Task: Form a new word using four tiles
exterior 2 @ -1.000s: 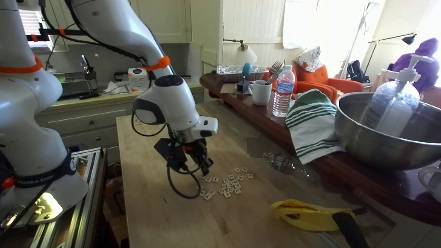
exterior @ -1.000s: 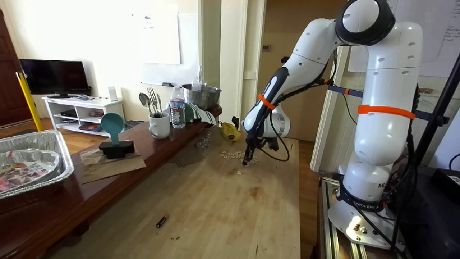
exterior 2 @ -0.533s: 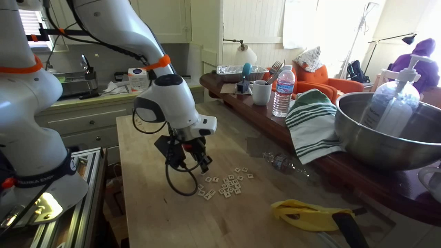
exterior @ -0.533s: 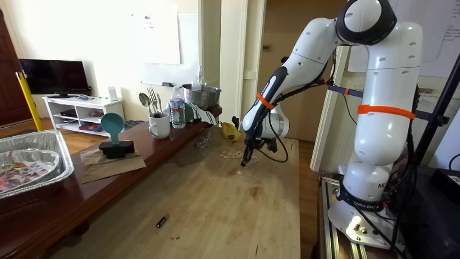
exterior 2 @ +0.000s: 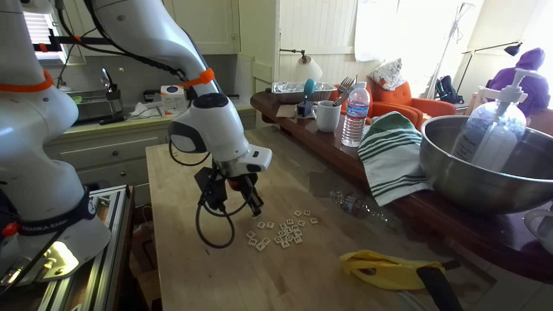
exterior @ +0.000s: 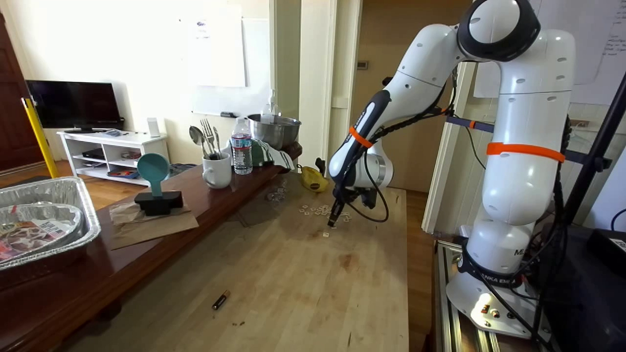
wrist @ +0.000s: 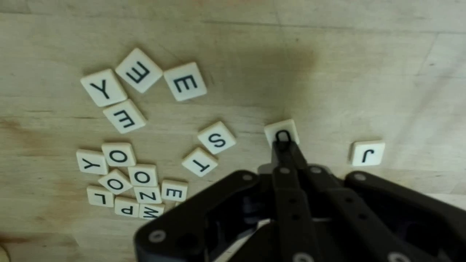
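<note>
Exterior views face the shared table (exterior: 293,293) from opposite ends. The wrist view looks down, near the tiles (wrist: 217,137).

Going by the S tile (wrist: 217,137) in the wrist view, I read the T tile (wrist: 200,162) just beside it and, well to its right, the upside-down J tile (wrist: 368,153). The partly covered tile (wrist: 279,130) between S and J shows a letter I can't settle. Up and left of S, the four tiles (wrist: 140,82) say Y, E, E, E; down and left, the bigger cluster (wrist: 136,180) gives Y, L, P, E, three Os, a Z or N, an M or W. Well away from S, in an exterior view, the robot's base band (exterior 2: 52,223) reads "RANKA EMI". Beyond S from that band lie the H tile (exterior 2: 290,221) and the R tile (exterior 2: 301,223).
</note>
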You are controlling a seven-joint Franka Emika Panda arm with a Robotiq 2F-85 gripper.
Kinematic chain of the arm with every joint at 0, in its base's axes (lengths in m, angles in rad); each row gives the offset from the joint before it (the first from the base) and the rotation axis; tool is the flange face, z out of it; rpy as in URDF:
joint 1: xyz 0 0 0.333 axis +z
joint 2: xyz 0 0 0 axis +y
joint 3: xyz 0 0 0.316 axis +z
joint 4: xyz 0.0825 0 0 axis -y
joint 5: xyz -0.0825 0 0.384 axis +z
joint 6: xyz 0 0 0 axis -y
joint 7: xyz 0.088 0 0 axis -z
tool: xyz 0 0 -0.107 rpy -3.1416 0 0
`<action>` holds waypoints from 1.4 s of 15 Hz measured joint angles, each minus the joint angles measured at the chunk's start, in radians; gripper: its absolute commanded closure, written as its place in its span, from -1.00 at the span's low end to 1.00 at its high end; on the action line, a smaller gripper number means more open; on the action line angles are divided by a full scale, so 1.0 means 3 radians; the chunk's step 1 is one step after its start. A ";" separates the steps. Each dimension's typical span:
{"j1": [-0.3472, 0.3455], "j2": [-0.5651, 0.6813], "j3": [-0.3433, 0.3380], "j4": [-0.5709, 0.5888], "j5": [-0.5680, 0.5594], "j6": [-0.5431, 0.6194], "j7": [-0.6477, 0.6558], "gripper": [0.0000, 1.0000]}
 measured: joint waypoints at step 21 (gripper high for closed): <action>0.0246 -0.0001 0.0004 0.0000 0.0003 0.0000 0.0763 1.00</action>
